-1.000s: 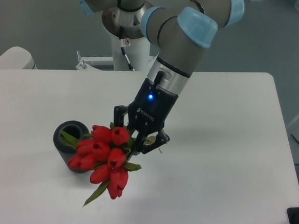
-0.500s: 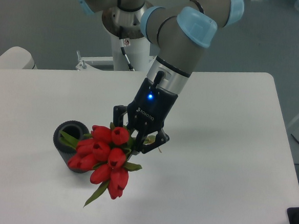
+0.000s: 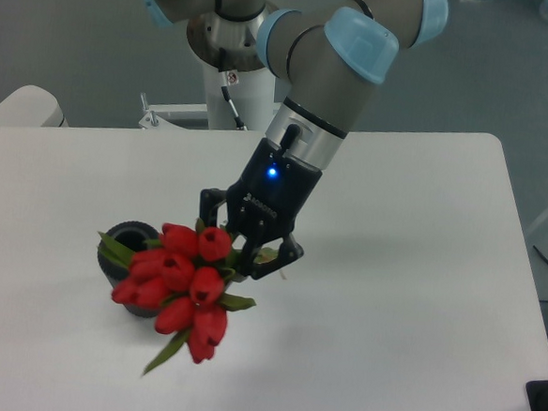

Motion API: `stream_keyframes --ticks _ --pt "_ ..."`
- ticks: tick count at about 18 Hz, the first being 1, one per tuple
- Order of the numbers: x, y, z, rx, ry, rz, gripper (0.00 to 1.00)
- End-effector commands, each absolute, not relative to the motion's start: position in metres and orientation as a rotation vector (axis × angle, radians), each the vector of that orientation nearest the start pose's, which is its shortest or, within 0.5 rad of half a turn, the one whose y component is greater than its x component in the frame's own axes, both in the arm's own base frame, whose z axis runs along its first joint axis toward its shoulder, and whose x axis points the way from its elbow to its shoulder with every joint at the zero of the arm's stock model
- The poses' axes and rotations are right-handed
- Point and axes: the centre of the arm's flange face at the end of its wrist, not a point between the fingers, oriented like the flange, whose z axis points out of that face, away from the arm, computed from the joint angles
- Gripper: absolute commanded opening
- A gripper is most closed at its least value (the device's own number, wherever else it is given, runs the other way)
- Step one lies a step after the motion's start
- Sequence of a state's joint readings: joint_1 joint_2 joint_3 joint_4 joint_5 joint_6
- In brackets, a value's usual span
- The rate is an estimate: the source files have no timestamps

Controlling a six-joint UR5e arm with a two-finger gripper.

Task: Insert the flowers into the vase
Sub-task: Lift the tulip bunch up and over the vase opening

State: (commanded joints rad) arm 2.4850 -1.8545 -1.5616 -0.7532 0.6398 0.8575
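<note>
The flowers, a tight bunch of red tulip buds with green leaves, hang in the air at the table's front left. My gripper is shut on their stems, which its fingers hide. The buds point down and to the left. The vase, a small dark ribbed cylinder, stands upright on the table just left of the bunch. The buds overlap its right side and front in this view, and one green leaf lies across its rim. I cannot tell whether the bunch touches the vase.
The white table stretches to the right and behind. The robot base stands at the table's far edge. A dark object sits past the front right corner.
The gripper and the bunch have shifted a little left and up, so the buds now cover more of the vase's right side.
</note>
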Motion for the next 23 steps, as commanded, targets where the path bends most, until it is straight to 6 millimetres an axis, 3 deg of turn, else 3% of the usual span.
stream_keyframes --ticks 6,15,23 --pt "-0.337 0.548 0.489 -1.955 0.293 -0.332 0.22" --pt "-0.312 0.544 0.498 -1.899 0.322 -0.393 0.22" --pt "-0.272 0.535 0.480 -1.801 0.336 -0.567 0.21"
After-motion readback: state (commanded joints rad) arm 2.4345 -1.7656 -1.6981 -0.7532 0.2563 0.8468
